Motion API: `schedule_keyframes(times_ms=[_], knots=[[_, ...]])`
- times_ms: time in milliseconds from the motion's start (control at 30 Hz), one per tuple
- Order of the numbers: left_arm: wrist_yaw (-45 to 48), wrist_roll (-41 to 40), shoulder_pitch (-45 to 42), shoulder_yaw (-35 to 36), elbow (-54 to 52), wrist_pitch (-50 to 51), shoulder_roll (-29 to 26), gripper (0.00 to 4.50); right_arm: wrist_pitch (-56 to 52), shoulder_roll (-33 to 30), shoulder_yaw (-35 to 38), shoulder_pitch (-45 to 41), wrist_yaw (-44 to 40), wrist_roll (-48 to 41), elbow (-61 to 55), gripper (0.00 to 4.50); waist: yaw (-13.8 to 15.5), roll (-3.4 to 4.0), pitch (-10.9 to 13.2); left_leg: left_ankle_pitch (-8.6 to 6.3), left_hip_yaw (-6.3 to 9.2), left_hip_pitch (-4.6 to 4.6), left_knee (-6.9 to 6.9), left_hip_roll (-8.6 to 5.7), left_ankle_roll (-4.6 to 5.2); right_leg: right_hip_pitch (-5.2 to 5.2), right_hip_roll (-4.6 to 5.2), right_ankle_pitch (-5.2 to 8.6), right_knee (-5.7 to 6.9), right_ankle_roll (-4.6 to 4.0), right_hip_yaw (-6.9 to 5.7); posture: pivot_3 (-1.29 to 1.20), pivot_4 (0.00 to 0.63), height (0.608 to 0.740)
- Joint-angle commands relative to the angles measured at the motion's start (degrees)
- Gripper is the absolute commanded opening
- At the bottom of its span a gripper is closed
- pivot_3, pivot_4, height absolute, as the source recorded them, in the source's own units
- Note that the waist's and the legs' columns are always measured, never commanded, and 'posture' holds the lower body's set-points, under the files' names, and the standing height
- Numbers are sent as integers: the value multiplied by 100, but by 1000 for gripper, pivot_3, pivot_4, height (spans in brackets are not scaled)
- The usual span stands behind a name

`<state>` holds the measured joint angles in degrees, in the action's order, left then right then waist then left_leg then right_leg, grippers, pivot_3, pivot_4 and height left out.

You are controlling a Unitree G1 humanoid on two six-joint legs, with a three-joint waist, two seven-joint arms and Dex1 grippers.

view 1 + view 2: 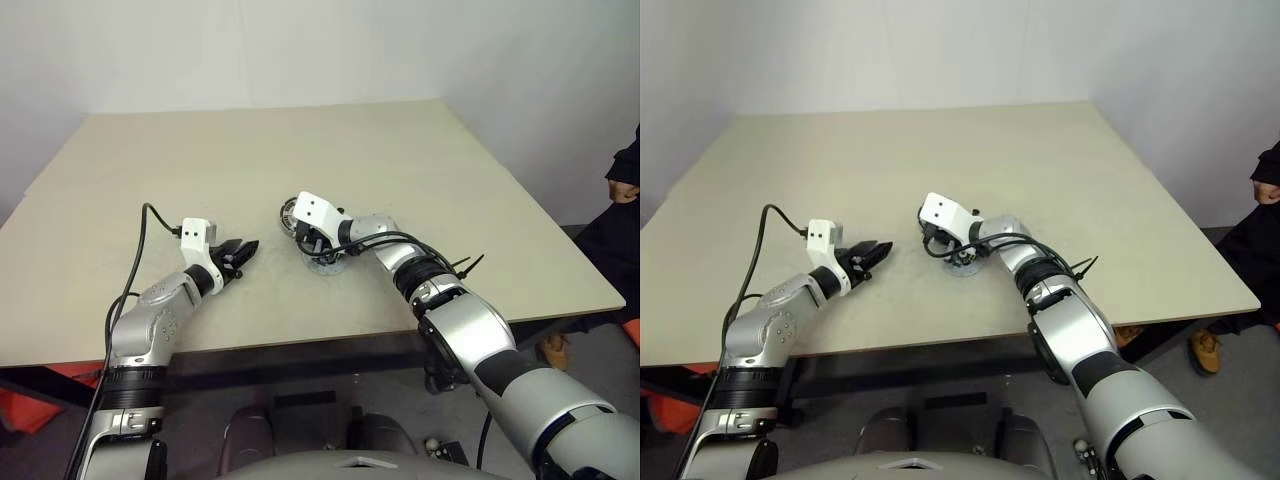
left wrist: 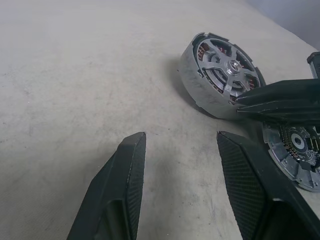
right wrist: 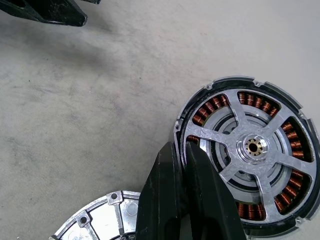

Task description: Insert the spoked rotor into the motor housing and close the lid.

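On the counter (image 1: 480,180), spoked rotor (image 3: 252,150) sits inside motor housing (image 3: 200,107). Right hand (image 3: 186,150) pinches housing's rim, fingers nearly together. Left hand (image 2: 181,145) released, nearby. Lid (image 2: 295,152) lies just beside housing.

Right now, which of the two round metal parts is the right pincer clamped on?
The motor housing, with copper windings and the spoked rotor inside; the right pincer grips its rim. The flat lid lies beside it.

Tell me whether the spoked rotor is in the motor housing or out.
In. The right wrist view shows the spoked rotor seated inside the motor housing, copper windings visible between its spokes. The lid lies apart on the table.
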<state>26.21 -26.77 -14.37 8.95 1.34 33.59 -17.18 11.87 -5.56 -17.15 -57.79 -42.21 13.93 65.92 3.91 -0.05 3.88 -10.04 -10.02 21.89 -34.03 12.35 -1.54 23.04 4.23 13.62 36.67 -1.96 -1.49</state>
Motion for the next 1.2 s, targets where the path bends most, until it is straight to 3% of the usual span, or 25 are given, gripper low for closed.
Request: schedule_keyframes(times_ms=[33, 367, 733, 1000, 1200], knots=[[4, -28, -55, 55, -188, -57, -23, 2395, 39, -39, 39, -116, -12, 6, -95, 146, 0, 0, 0, 0, 0, 0, 0, 0, 0, 0, 0, 0, 0, 0, 0, 0, 0, 740], [7, -18, -79, 54, -152, -62, -28, 2395, 60, -119, 85, -158, -119, -47, -333, 146, 2, 0, 0, 0, 0, 0, 0, 0, 0, 0, 0, 0, 0, 0, 0, 0, 0, 740], [16, -2, -86, 30, -109, -83, -3, 2395, -249, -697, 41, 408, -1342, -335, -1980, 146, 12, -2, 2, 0, 0, 8, 0, -2, 1, 4, 0, 0, -3, 0, 0, 0, 0, 740], [64, 43, -167, -13, -64, -195, 11, 2395, -418, -787, 54, 521, -1170, -279, -2298, 146, 5, -3, 3, 1, 0, 4, -1, -4, -1, 4, -1, 0, -1, 0, 0, 0, 0, 740], [411, 616, -798, -396, 585, -975, -149, 2395, -672, -970, 188, 738, -994, -348, -2904, 146, 56, -8, 6, 1, 1, 8, -1, -8, 0, 3, 0, 0, -2, 1, -1, 0, 0, 740]])
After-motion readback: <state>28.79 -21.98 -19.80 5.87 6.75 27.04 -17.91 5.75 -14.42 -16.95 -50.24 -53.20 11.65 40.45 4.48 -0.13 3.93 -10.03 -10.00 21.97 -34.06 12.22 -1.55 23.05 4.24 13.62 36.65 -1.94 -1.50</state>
